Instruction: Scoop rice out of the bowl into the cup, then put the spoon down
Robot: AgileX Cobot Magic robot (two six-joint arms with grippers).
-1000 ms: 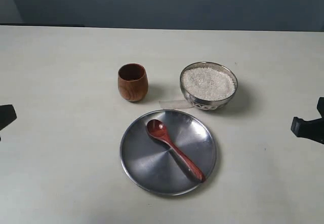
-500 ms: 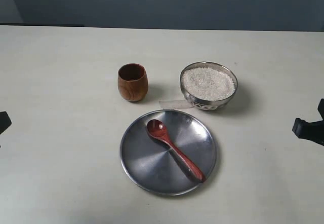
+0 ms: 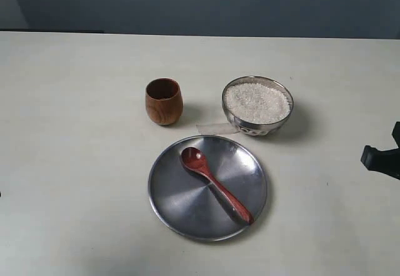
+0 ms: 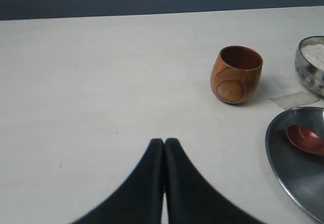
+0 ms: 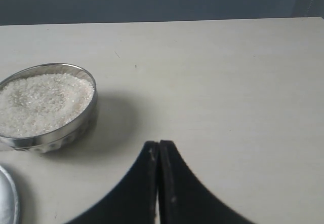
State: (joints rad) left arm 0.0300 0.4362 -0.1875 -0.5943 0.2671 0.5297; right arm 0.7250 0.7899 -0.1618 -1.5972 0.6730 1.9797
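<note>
Lying diagonally on the steel plate (image 3: 178, 204), the spoon (image 3: 212, 182) pointed its head toward the cup (image 3: 164, 103) and the bowl (image 3: 262, 128) of rice (image 3: 257, 102). The left gripper (image 4: 164, 145) and right gripper (image 5: 159, 147) hung well apart, jaws pressed together.

exterior view: the right gripper (image 3: 381, 160) is a dark shape cut off at the right edge, jaws unreadable there; the inside of the cup (image 3: 164, 101) is too dark to read; left wrist view: the frame edge cuts the bowl (image 4: 307, 74), the plate (image 4: 286, 158) and the spoon (image 4: 305, 139), its handle out of frame; right wrist view: only a sliver of plate shows
</note>
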